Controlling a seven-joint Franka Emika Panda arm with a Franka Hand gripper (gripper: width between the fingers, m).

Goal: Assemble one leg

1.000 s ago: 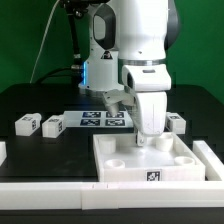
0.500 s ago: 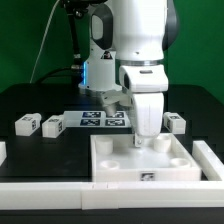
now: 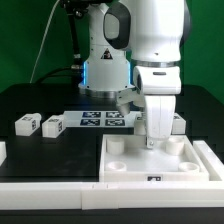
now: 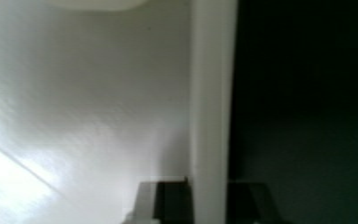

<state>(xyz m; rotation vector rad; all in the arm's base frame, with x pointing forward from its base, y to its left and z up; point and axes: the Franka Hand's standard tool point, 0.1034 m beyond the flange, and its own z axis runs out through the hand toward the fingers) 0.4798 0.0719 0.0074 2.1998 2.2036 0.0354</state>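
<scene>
My gripper [image 3: 155, 142] is shut on the far rim of the large white panel [image 3: 150, 170], which lies at the table's front. In the wrist view the rim [image 4: 211, 100] runs straight between my two dark fingers [image 4: 167, 205], with my gripper [image 4: 211, 205] clamped across it. Two legs, small white blocks with tags, lie on the black table at the exterior view's left [image 3: 27, 124] [image 3: 53, 126]. Another leg [image 3: 179, 122] shows partly behind my gripper at the right.
The marker board [image 3: 104, 120] lies flat behind the panel. White rails [image 3: 50, 188] run along the table's front edge, and one [image 3: 214, 158] stands at the right beside the panel. The robot base [image 3: 105, 70] stands at the back.
My gripper has moved to the exterior view's right and the white panel has slid the same way with it. The loose legs have not moved.
</scene>
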